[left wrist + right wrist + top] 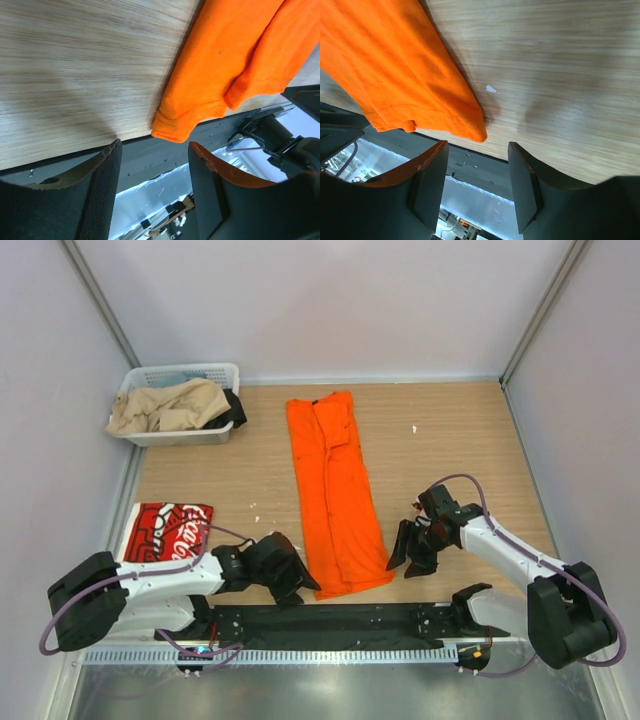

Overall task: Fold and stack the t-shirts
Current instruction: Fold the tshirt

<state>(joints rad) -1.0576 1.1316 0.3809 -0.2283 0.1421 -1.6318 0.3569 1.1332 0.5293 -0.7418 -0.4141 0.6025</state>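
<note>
Top external view, reading from the left: a white plastic slatted basket [185,437] sits at the far-left corner of the wooden desk [450,440]. It holds crumpled beige cloth [170,405] with a bit of black fabric [235,410] at its right end, and this looks like laundry not yet dealt with.

Nearer the arms, the red t-shirt with white script lettering [168,530] lies as a compact folded rectangle at the near-left corner. It appears to be finished and parked there as the base of the stack, out of the working area.

The left end effector [300,585] hangs low just beside the near-left corner of the plain bright orange t-shirt [335,490]. Its jaws are spread and it holds nothing. The left wrist view shows that hem corner just beyond the gap between its fingers [100,185], above the black mounting rail [330,618].

The orange t-shirt runs down the middle of the desk as a long narrow strip with its sides already turned in. Its collar end is far away and its hem is at the near edge, which suits a crosswise fold.

The right end effector [408,558] mirrors the left at the near-right corner, also spread apart and empty. The pairing suggests both arms are set to pinch the hem corners and carry them toward the collar.
</note>
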